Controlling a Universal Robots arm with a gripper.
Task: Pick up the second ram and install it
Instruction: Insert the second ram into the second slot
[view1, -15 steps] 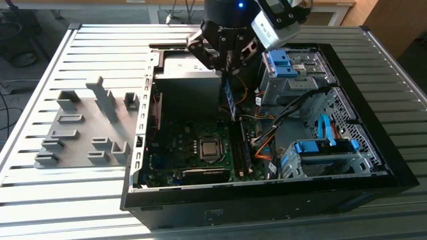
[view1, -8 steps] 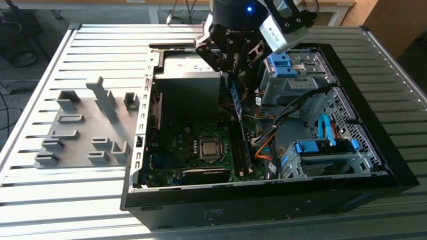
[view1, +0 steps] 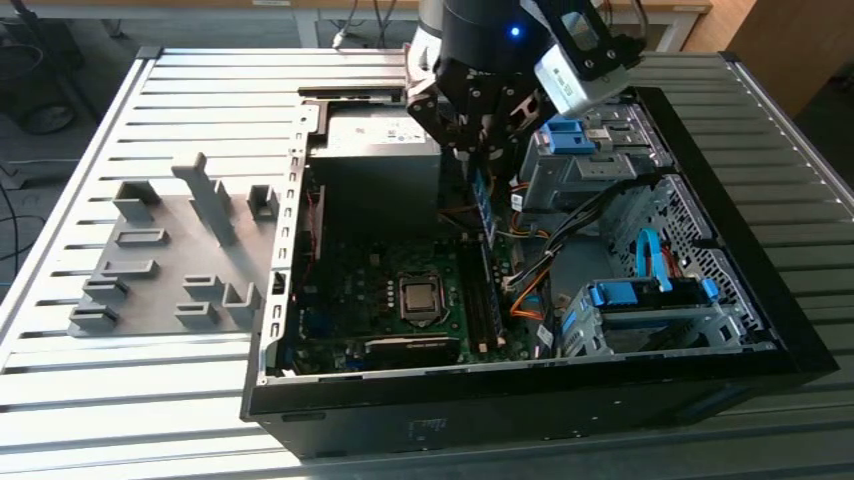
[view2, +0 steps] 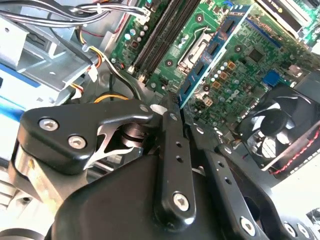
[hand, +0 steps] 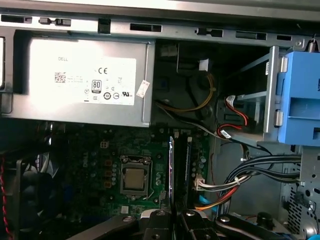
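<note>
My gripper hangs over the open computer case, shut on the second ram, a thin blue stick pointing down from the fingers toward the motherboard. In the second wrist view the gripper clamps one end of the ram, whose dark chips show along its length. The first wrist view has the gripper holding the ram edge-on, just beside the long black memory slots and above them. The slots run next to the processor socket.
The power supply fills the case's far end. Cable bundles and blue drive brackets crowd the side of the slots toward the exterior view's right. A fan sits near the board. The grey holder fixture lies on the slatted table outside the case.
</note>
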